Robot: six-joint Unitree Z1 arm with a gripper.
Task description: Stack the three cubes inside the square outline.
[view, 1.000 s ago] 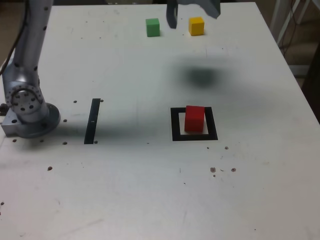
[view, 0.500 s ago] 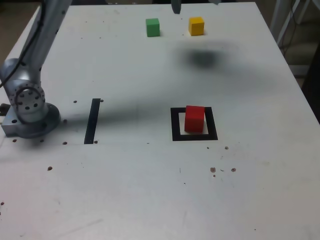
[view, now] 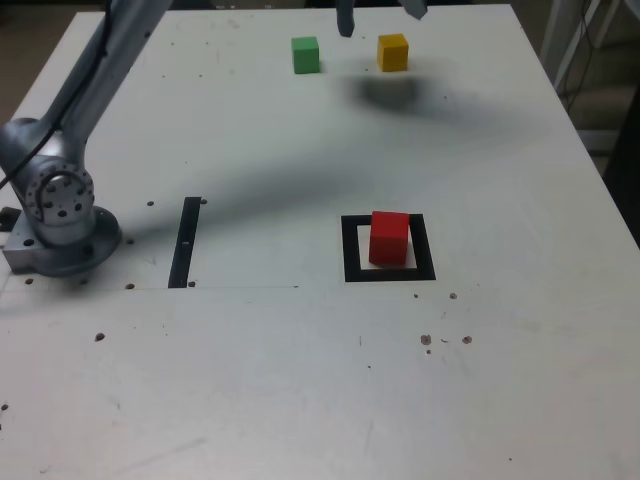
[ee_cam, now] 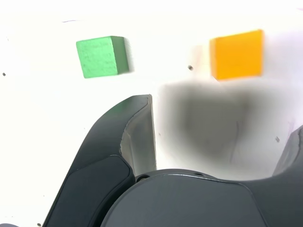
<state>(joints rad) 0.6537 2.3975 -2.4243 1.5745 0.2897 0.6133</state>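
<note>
1 cube, the red cube (view: 389, 238), sits inside the square outline (view: 353, 249), and 2 cubes are outside it. I take the square outline as my landmark. In the exterior view, the green cube (view: 306, 55) lies far beyond it, toward the table's far edge and more to the exterior view's left. The yellow cube (view: 393, 53) lies also far beyond it, almost in line with it. The black strip (view: 185, 242) lies well apart from the outline, on the exterior view's left.

The gripper (view: 381, 19) is released, with its 2 fingers wide apart and nothing between them. It hangs above the table (view: 250, 380), beyond the outline, on the same side as these 2 cubes. In the wrist view, both cubes are ahead of the fingertips, and neither one is between them. The yellow cube seems nearer to the line of the opening, the green cube is outside it. So I judge that the next move should bring the opening over 1 cube, probably the yellow, before going down
</note>
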